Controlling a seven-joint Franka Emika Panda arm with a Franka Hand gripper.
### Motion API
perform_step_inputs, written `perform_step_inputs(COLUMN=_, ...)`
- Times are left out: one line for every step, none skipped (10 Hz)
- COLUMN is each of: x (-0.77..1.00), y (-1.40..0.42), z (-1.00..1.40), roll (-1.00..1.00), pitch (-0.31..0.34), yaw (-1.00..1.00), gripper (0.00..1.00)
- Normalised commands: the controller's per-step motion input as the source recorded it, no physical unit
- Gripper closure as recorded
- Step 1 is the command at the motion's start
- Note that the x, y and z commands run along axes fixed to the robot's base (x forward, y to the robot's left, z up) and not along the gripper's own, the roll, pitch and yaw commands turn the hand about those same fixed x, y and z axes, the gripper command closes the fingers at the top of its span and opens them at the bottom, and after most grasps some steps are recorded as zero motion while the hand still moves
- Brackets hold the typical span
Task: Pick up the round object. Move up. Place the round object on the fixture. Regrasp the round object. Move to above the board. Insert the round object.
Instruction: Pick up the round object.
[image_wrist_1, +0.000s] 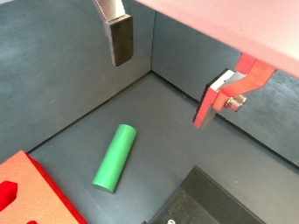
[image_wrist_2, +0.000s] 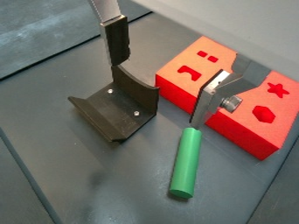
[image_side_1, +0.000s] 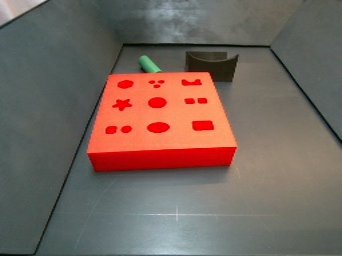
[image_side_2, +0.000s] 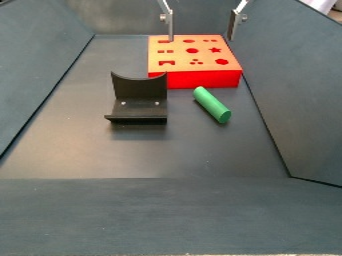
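Round object (image_side_2: 211, 104) lies flat on floor, centre-right of a side view, in front of board (image_side_2: 194, 56), right of fixture (image_side_2: 138, 98). Gripper (image_wrist_2: 163, 72) wide, empty, above. Likely light, rigid, smooth: grasp mid-length, across diameter

Looking down from up high in both wrist views, each framing the gripper (image_wrist_1: 163, 74) fingers close to the lens and the green round object (image_wrist_1: 114, 157) lying on the floor. Catching just a corner of the red board (image_wrist_1: 35, 197) there, way more of the board (image_wrist_2: 233, 96) plus the fixture (image_wrist_2: 117, 109) from the opposite wrist side. Facing the board (image_side_1: 158, 118) front-on in a side view, fixture (image_side_1: 211, 64) behind it. Shooting from the reverse end in a side view, fixture (image_side_2: 136, 98) nearer, gripper (image_side_2: 203, 17) peeking in at top edge.
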Motion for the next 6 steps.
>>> perform_step_inputs(x=0.03, y=-0.16, z=-0.12, roll=0.0, pitch=0.0, yaw=0.0, gripper=0.0)
perform_step_inputs(x=0.03, y=-0.25, z=-0.51, roll=0.0, pitch=0.099, yaw=0.08, gripper=0.0)
perform_step_inputs(x=0.21, y=-0.14, z=-0.68, roll=0.01, pitch=0.213, yaw=0.76, gripper=0.0)
perform_step_inputs(x=0.15, y=-0.29, z=-0.82, roll=0.0, pitch=0.176, yaw=0.73, gripper=0.0)
perform_step_inputs(x=0.0, y=-0.41, z=-0.9, roll=0.06, pitch=0.164, yaw=0.72, gripper=0.0)
perform_step_inputs(x=0.01, y=-0.4, z=-0.95, roll=0.03, pitch=0.151, yaw=0.73, gripper=0.0)
